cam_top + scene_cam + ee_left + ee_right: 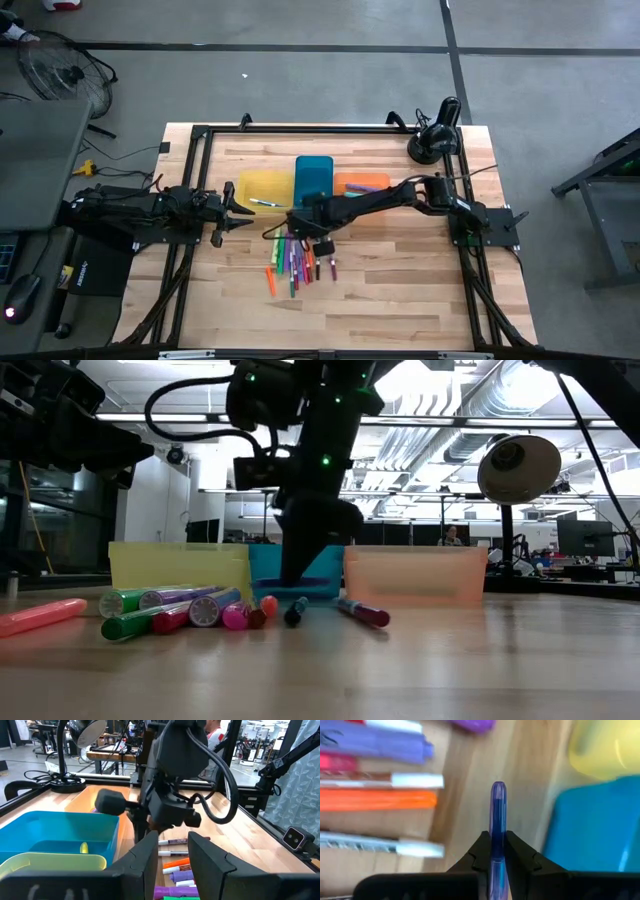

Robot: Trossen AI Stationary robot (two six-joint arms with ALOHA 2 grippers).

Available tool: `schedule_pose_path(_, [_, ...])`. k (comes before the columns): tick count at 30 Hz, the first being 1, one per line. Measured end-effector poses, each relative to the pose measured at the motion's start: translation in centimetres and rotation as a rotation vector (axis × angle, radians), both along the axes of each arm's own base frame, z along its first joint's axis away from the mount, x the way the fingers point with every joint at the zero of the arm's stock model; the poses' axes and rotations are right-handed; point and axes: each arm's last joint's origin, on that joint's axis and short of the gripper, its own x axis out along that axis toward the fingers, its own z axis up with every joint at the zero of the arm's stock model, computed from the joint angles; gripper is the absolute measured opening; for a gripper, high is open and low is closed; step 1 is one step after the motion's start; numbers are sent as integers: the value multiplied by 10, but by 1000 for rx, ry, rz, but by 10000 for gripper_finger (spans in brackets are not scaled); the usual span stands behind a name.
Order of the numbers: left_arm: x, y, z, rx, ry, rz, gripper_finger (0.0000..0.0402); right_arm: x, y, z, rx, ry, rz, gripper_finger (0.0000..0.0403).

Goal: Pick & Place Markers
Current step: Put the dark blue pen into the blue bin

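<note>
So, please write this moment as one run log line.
right gripper: shut on blue marker, beside blue tray | left gripper: waiting over yellow tray

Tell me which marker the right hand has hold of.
The blue marker, pinched between the right hand's fingers beside the blue tray; the other markers lie loose on the table or in the yellow and orange trays.

— What surrounds the table?
— A grey concrete floor (300,80) crossed by dark lines, with a floor fan (60,72) standing at one corner.
— And beyond it?
— An open workshop: exposed ducts (450,410) and bright lights overhead, distant desks with monitors (580,538), and a black desk lamp (515,475).
</note>
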Motion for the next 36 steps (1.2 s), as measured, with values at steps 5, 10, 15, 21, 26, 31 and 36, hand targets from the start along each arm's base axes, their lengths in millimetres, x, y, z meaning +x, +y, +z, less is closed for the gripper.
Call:
schedule_pose_path(5, [0, 0, 0, 0, 0, 0, 104, 3, 5, 18, -3, -4, 6, 23])
schedule_pose_path(10, [0, 0, 0, 0, 0, 0, 104, 7, 11, 46, -9, -27, 39, 23])
schedule_pose_path(15, [0, 0, 0, 0, 0, 0, 104, 9, 9, 83, -89, -48, 80, 23])
schedule_pose_path(21, [0, 0, 0, 0, 0, 0, 104, 5, -17, 101, -165, -25, 28, 23])
schedule_pose_path(26, [0, 0, 0, 0, 0, 0, 104, 4, -45, 99, -143, -16, -63, 23])
schedule_pose_path(31, [0, 0, 0, 0, 0, 0, 104, 1, -69, 82, -134, 32, -117, 23])
schedule_pose_path(36, [0, 0, 0, 0, 0, 0, 104, 4, -80, 63, -61, 13, -104, 23])
